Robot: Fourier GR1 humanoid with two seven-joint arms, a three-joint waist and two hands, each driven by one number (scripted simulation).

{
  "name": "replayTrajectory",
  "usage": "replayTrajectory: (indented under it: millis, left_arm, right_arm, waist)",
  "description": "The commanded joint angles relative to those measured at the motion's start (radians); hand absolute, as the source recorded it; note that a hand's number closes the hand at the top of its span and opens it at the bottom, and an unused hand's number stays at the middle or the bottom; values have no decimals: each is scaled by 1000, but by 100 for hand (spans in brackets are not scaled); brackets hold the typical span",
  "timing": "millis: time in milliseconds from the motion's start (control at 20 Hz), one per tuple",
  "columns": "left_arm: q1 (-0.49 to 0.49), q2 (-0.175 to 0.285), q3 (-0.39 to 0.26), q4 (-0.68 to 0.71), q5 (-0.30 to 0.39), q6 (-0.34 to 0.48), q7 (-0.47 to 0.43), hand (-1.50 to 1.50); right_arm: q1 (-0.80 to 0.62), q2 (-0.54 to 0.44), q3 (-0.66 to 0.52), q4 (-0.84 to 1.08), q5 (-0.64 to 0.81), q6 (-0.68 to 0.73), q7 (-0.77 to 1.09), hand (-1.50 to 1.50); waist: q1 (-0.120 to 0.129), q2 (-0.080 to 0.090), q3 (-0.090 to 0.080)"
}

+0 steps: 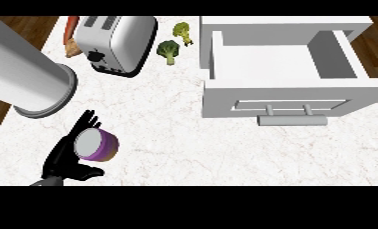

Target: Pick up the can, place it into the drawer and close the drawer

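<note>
- The left hand [65, 160] is open around the can [97, 144], with fingers reaching up behind it and the thumb under it.
- The can is sitting by that hand at the lower left of the counter [192, 153], well apart from the drawer [221, 100].
- The drawer is standing open at the right.
- A toaster [114, 43] and broccoli [169, 50] are sitting near the top.

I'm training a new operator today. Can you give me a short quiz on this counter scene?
1. True or false: the drawer is shut.
2. Which hand holds the can? A left, B right, C neither.
3. Fill in: the broccoli lies between the drawer and the ____.
Key: 1 false, it is open; 2 C; 3 toaster.
</note>
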Motion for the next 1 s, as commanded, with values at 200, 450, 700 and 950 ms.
replayTrajectory:
  millis: [200, 450, 700, 950]
  left_arm:
    - [-67, -12, 13, 40, 71, -24, 46, 150]
    - [-79, -25, -31, 37, 77, -135, 78, 150]
    - [-9, -71, -60, -139, 122, -154, 99, 150]
    - [-78, -198, 30, -177, 174, 175, 136, 150]
  right_arm:
    - [10, 19, -20, 3, -15, 35, -2, -150]
    - [22, 32, 40, -7, 24, 14, -10, -150]
    - [45, -20, -32, -25, -96, 16, 35, -150]
    - [33, 16, -7, -33, -57, 1, 19, -150]
  waist:
    - [2, -1, 0]
    - [3, -1, 1]
    - [8, -4, 1]
    - [6, -5, 2]
